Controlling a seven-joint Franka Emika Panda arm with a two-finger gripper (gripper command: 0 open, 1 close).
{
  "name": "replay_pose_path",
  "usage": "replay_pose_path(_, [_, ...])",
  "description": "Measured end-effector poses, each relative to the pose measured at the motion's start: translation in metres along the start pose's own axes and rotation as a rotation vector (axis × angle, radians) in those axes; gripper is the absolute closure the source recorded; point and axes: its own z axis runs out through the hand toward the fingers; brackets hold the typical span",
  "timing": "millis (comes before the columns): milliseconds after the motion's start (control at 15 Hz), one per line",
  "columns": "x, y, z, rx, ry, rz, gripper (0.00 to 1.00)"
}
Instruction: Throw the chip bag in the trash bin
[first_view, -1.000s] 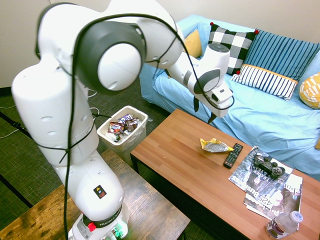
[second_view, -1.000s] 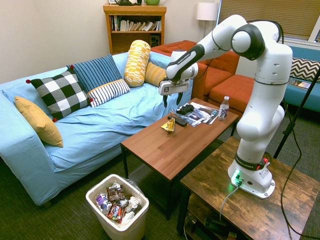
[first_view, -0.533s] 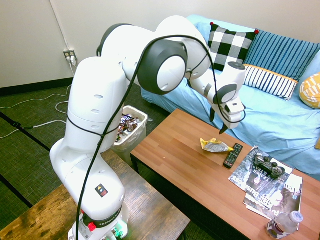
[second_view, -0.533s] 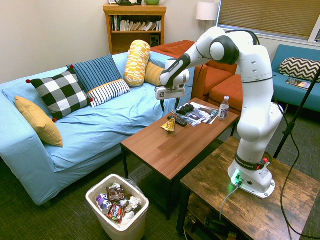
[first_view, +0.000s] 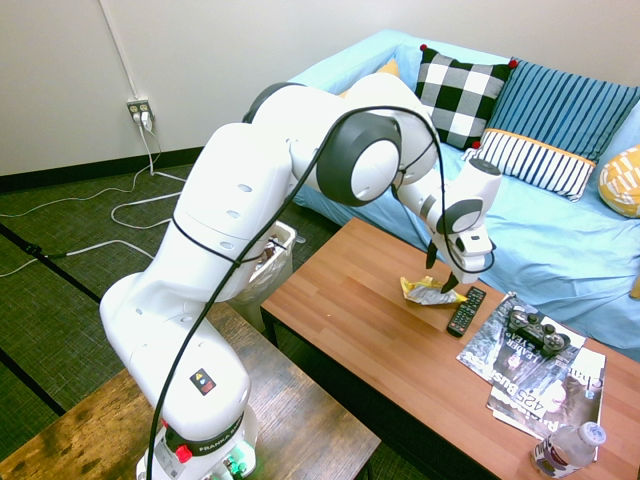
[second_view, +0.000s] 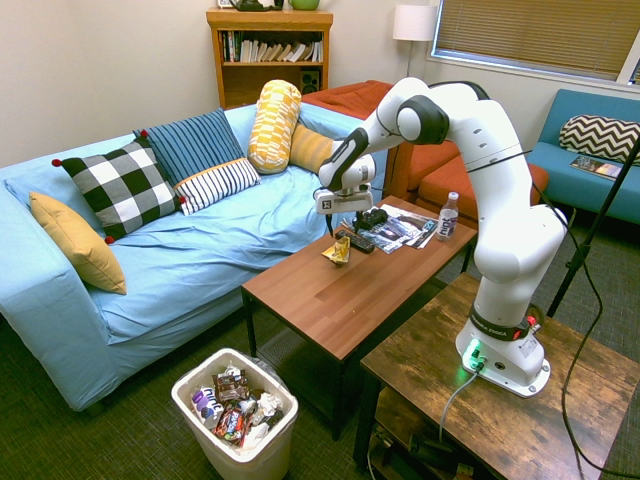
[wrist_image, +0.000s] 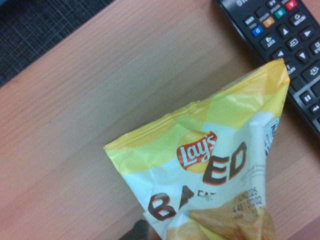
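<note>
The chip bag (first_view: 428, 292), a crumpled yellow and white packet, lies on the wooden coffee table (first_view: 350, 320) right beside a black remote (first_view: 466, 311). My gripper (first_view: 443, 280) hangs open just above the bag, its fingers pointing down at it and nothing between them. From the other side the gripper (second_view: 338, 232) stands directly over the chip bag (second_view: 337, 250). The wrist view is filled by the chip bag (wrist_image: 210, 170) with the remote (wrist_image: 280, 45) at its edge. The white trash bin (second_view: 235, 420), holding several wrappers, stands on the floor off the table's far end; the arm partly hides the trash bin (first_view: 278, 250).
Magazines with a game controller (first_view: 535, 330) on top and a water bottle (first_view: 567, 448) sit at the table's other end. A blue sofa (second_view: 200, 250) with pillows runs along the table's far side.
The arm has swung over and lowered the gripper from high above the table down to just above the chip bag. The bag and remote have not moved.
</note>
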Motion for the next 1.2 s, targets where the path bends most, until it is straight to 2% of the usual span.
replay_pose_path(133, [0.003,-0.005,0.017,-0.015,-0.005,0.005,0.0])
replay_pose_path(200, [0.006,-0.007,0.023,-0.02,-0.006,0.008,1.0])
replay_pose_path(600, [0.02,-0.017,0.033,-0.007,-0.022,0.039,1.0])
replay_pose_path(1200, [0.022,-0.017,0.039,-0.006,-0.036,0.028,1.0])
